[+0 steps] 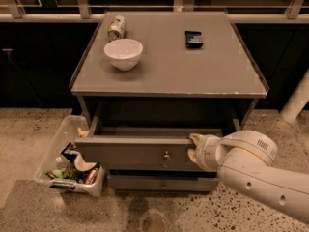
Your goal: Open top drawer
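Top drawer [135, 153] partly out, claw [193, 146] at its upper edge.
In the camera view the drawer stood pulled partway out below the tabletop [169, 76], so the job looked mostly done. The claw sat right of the knob [166, 155]; whether it was apart or together could not be told. A bowl [123, 53] and can [116, 27] lay above, and a floor bin [62, 135] at the left blocked nothing.

Dim overhead light (tabletop [169, 69] brightest) leaves deep shadow above the top drawer [135, 153], where the gripper [192, 147] meets its front
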`<action>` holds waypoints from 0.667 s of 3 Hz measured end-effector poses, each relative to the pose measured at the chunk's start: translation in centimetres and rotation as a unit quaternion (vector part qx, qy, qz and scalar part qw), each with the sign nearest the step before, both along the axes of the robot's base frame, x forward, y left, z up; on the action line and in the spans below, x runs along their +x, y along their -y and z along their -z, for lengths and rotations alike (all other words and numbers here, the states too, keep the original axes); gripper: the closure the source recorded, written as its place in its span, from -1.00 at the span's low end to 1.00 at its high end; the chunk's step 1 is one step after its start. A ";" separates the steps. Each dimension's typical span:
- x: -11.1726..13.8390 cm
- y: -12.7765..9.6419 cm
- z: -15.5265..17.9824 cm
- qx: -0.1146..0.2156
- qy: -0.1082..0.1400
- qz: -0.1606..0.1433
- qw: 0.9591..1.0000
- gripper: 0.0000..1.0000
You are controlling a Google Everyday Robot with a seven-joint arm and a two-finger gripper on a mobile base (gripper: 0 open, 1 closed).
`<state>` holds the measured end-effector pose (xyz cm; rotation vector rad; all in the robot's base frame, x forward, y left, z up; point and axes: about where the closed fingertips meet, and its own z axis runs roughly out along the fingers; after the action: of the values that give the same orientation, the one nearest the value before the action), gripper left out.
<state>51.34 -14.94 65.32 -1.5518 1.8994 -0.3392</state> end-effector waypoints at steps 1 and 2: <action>-0.5 0.1 0.0 0.001 0.001 0.000 1.000 1.00; -0.4 0.0 -0.1 0.001 0.001 0.000 1.000 1.00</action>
<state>50.91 -14.97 65.41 -1.5492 1.8970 -0.3383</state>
